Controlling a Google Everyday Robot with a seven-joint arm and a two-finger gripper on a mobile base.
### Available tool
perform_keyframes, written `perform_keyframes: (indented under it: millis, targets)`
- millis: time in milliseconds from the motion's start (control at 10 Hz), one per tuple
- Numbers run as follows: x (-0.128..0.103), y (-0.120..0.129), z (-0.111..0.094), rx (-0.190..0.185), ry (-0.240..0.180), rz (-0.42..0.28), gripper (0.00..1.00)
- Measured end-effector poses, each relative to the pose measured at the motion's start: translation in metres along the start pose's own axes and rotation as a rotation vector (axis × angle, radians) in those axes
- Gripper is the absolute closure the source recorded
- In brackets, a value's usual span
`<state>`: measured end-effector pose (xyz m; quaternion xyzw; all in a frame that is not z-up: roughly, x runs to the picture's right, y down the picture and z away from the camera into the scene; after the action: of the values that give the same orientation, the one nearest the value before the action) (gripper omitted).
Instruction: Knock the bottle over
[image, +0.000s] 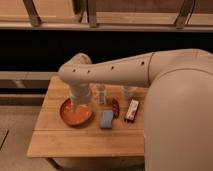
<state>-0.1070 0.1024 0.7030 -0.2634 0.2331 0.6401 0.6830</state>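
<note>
Gripper (79, 104) hangs down left of the middle of the frame, at the end of the robot arm, right over the orange bowl (75, 115). I cannot tell if it is clenched or let go, because its tip blends in with the bowl under it. It does not seem to be holding anything. The biggest thing is the robot's cream body (180, 115), which fills the right side of the frame. Its thick arm (115, 72) reaches from there to the left, bends at a round joint, and then points down at the table. The wooden table (75, 142) comes next, in the lower middle, with light slats running side to side. The orange bowl sits on the left part of the table. A blue sponge (106, 119) lies flat just right of the bowl, toward the bottom. A white and red packet (132, 110) lies farther right, close to the robot's body. A clear cup (129, 92) stands behind that packet. A small dark red thing (116, 107) lies between the sponge and the packet. The bottle (102, 94) is small, slim and clear. It stands straight up on the table, just right of the gripper and a little above the sponge. The gripper and the bottle are close, but I cannot tell if they touch.
</note>
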Motion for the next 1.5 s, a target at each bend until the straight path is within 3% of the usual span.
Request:
perform_keyframes:
  millis: [300, 500, 800, 1500]
  targets:
    - [-0.001, 0.000, 0.001, 0.000, 0.002, 0.001, 0.91]
    - [-0.013, -0.015, 0.013, 0.037, 0.021, 0.013, 1.00]
    - [-0.043, -0.054, 0.029, 0.134, 0.045, 0.010, 1.00]
    - [-0.089, -0.092, 0.073, 0.227, 0.155, 0.018, 1.00]
